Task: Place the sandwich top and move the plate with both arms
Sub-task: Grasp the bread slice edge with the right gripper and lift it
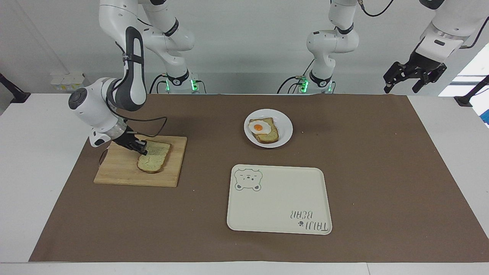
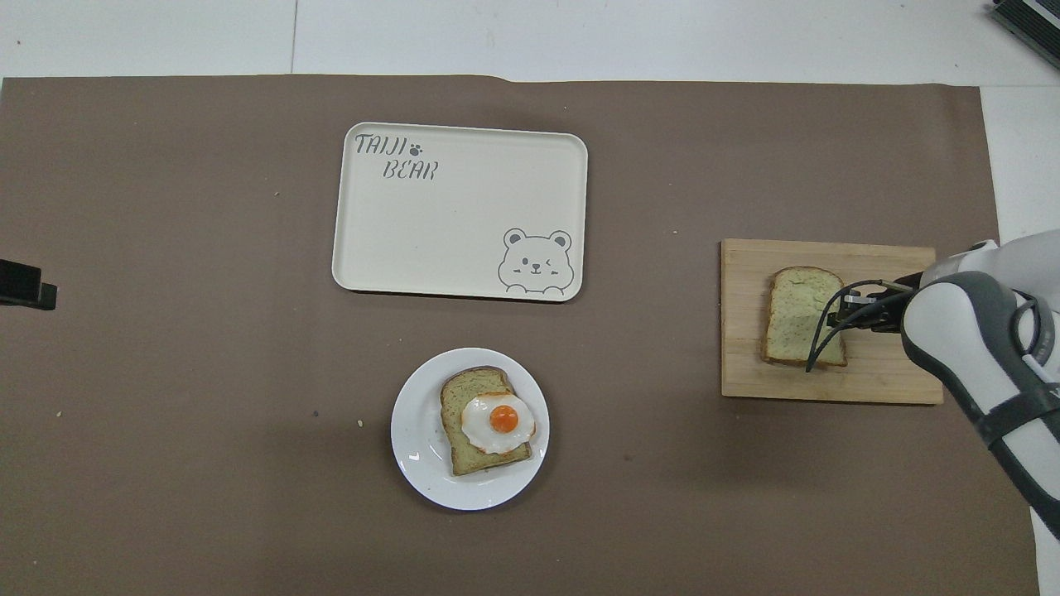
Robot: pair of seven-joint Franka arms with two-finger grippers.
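The sandwich top (image 1: 154, 157) is a plain speckled slice on a wooden cutting board (image 1: 122, 172) at the right arm's end of the table. My right gripper (image 1: 142, 149) is shut on the slice's edge nearest the robots; the slice sits slightly raised and turned. It also shows in the overhead view (image 2: 799, 319) with the right gripper (image 2: 838, 319) at its edge. The white plate (image 1: 285, 131) stands mid-table and bears a bread slice with a fried egg (image 1: 263, 130). My left gripper (image 1: 414, 74) waits open, high over the left arm's end of the table.
A cream rectangular tray with a bear drawing (image 1: 279, 202) lies farther from the robots than the plate. A brown mat (image 1: 382, 172) covers the table. Black cable loops hang at the right gripper over the board.
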